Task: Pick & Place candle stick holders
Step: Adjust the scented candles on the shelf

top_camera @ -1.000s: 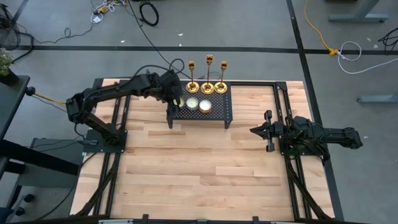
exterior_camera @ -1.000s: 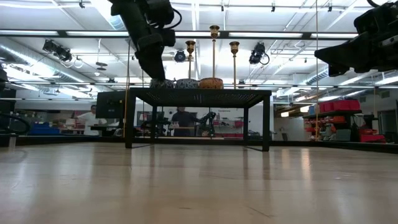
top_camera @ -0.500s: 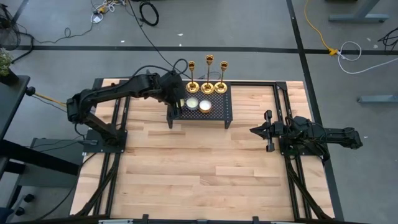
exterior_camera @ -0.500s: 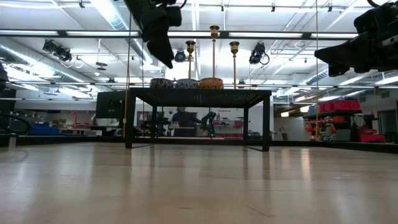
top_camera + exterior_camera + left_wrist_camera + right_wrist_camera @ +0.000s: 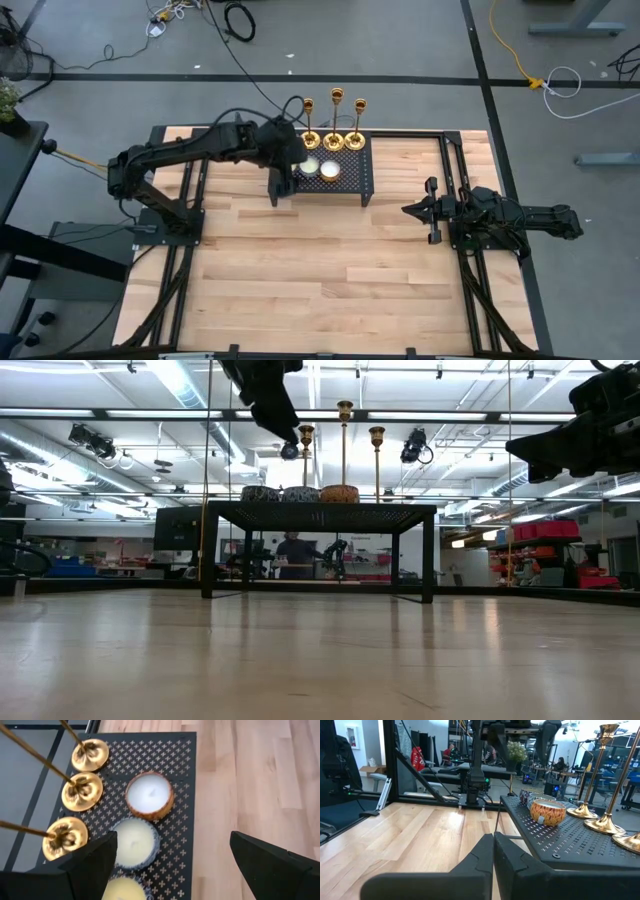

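Brass candle stick holders [image 5: 334, 137] untouched on rack [image 5: 365, 170] far edge; left claw [image 5: 170, 865] spread above (pre-grasp), right claw [image 5: 493, 851] pressed together, parked.

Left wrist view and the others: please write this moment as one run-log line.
left gripper: jaws open, above black mesh rack | three candle stick holders: upright on rack, ungrasped | right gripper: shut, waiting at table's right

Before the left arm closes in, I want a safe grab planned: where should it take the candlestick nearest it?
Probably on the thin upright stem of the nearest candlestick, above its flared base, coming level from the left gripper side. The stem is slim enough for the open jaws; the base sits flat on the black mesh rack, close to its neighbours and the candles.
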Motion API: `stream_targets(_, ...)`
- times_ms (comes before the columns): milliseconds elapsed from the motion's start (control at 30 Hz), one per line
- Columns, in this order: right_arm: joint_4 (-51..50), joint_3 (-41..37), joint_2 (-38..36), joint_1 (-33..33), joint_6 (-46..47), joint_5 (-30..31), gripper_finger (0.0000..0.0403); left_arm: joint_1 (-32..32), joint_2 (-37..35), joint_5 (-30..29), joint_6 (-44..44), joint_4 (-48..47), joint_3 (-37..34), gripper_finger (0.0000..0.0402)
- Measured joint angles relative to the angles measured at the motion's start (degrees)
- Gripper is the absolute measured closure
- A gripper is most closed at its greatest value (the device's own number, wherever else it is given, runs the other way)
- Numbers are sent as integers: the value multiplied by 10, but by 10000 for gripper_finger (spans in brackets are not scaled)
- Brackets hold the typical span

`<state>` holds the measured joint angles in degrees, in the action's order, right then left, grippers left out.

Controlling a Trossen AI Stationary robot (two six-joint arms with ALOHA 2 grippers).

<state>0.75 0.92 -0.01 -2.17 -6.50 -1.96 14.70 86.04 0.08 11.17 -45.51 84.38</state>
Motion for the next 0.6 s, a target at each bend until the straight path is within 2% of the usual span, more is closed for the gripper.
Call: stream_targets(600,0,0,0,0,0,0,389,-4,2,6,0,27,0,12)
